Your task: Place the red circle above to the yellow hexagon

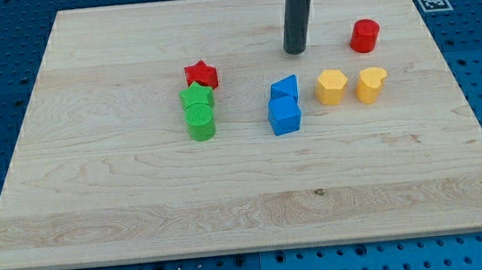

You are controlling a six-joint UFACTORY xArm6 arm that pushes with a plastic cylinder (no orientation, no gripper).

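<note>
Wooden worktop [144,222], listed from the view's bottom upward: green cylinder [200,122] touching a green star [196,96] just above it, with a red star [201,74] touching that; a blue cube [284,115] touching a second blue block [285,87], shape unclear, above it. Farther up, yellow hexagon [331,86] just beside a yellow heart-like block [371,83] on its right; red circle [364,35] above the yellow heart-like block, up and right of the hexagon. No claw fitted, so no open or closed state applies; my tip [295,51] stands left of the red circle, apart from it, above the blue pair.
</note>
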